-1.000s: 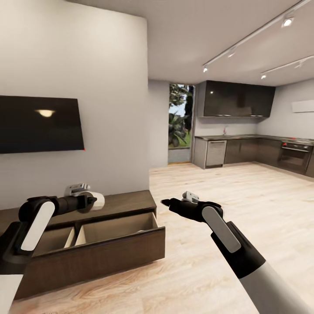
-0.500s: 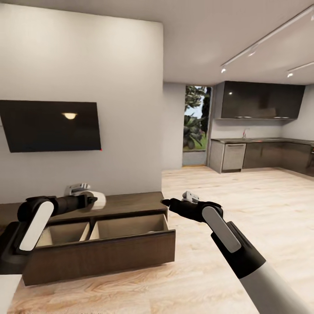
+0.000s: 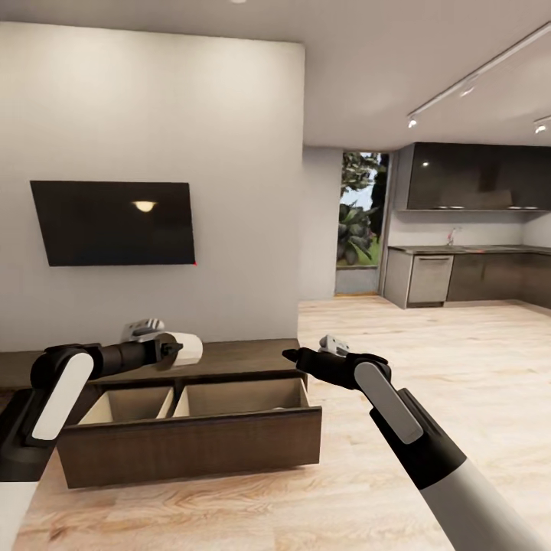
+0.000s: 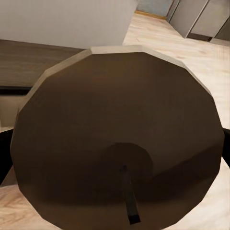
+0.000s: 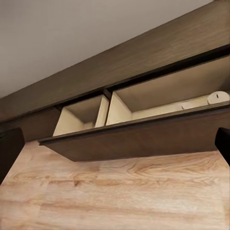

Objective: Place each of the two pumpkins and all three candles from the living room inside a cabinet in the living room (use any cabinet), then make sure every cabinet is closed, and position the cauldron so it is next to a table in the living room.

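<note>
Above the open cabinet (image 3: 191,444) drawer, left end effector (image 3: 177,350) grasping a candle (image 3: 186,348); right end effector (image 3: 291,355) spread, empty.

Bright, even render; ceiling spots (image 3: 413,121) lit, lamp glare on TV (image 3: 144,206); slightly soft focus.

Head and right wrist views share the cabinet (image 3: 191,436).

The cabinet (image 3: 191,444) is dark brown wood outside, its open drawer lined pale beige. The candle (image 3: 186,348) is cream-white in the head view; its end (image 4: 120,139) shows dull brown with a dark wick. Another candle (image 5: 218,97) in the drawer is pale beige. The floor (image 3: 428,360) is light, streaked wood; the wall (image 3: 153,115) off-white; the television (image 3: 115,223) black.
</note>
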